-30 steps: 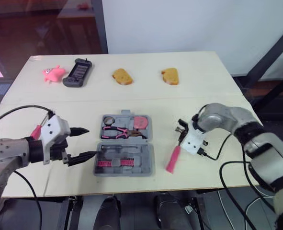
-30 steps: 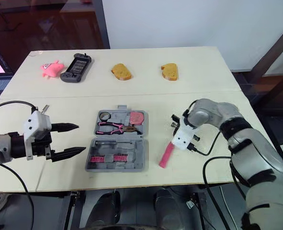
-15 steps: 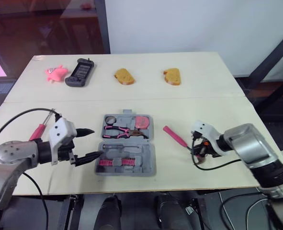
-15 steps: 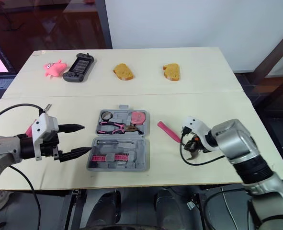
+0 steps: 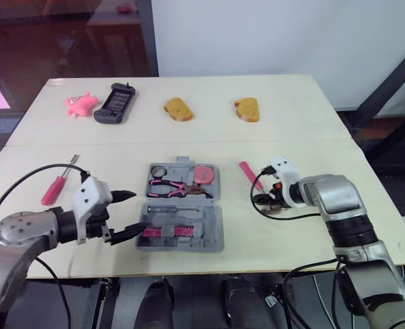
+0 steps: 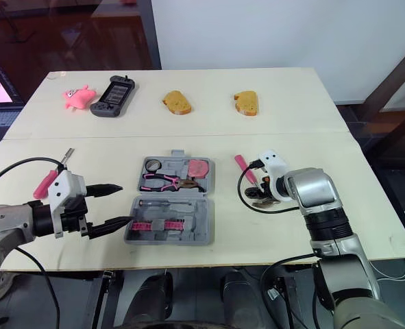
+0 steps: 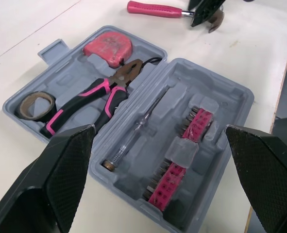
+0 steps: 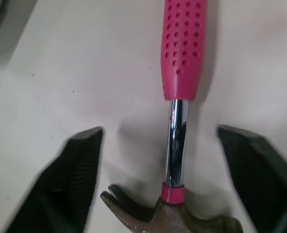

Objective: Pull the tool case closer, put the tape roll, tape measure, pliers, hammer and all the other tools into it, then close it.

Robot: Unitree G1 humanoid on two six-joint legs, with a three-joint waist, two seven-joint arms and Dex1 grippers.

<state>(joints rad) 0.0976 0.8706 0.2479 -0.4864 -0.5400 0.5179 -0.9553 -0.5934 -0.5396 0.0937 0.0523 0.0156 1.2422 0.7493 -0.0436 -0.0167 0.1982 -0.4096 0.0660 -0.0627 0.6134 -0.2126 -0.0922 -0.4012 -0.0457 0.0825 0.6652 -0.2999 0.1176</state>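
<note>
The grey tool case (image 5: 180, 218) lies open at the table's front centre. In its far half sit a tape roll (image 5: 157, 171), pink-handled pliers (image 5: 169, 187) and a pink tape measure (image 5: 202, 175); the near half carries pink bit strips (image 7: 182, 162). The hammer (image 5: 249, 174) lies flat on the table right of the case, its pink handle pointing away. My right gripper (image 8: 159, 130) stands open astride the hammer's steel shaft (image 8: 174, 141), fingers (image 8: 82, 165) well apart from it. My left gripper (image 5: 138, 210) hovers open at the case's left edge. A pink screwdriver (image 5: 55, 188) lies further left.
Along the table's far side lie a pink toy (image 5: 79, 104), a black handheld device (image 5: 114, 103) and two bread-like pieces (image 5: 177, 109) (image 5: 247, 109). Black cables loop beside both wrists. The table's right edge is close beyond my right arm.
The right gripper, shut on the hammer and holding it low a second ago, has laid it on the table with the handle pointing away and opened. The left gripper stayed open by the case.
</note>
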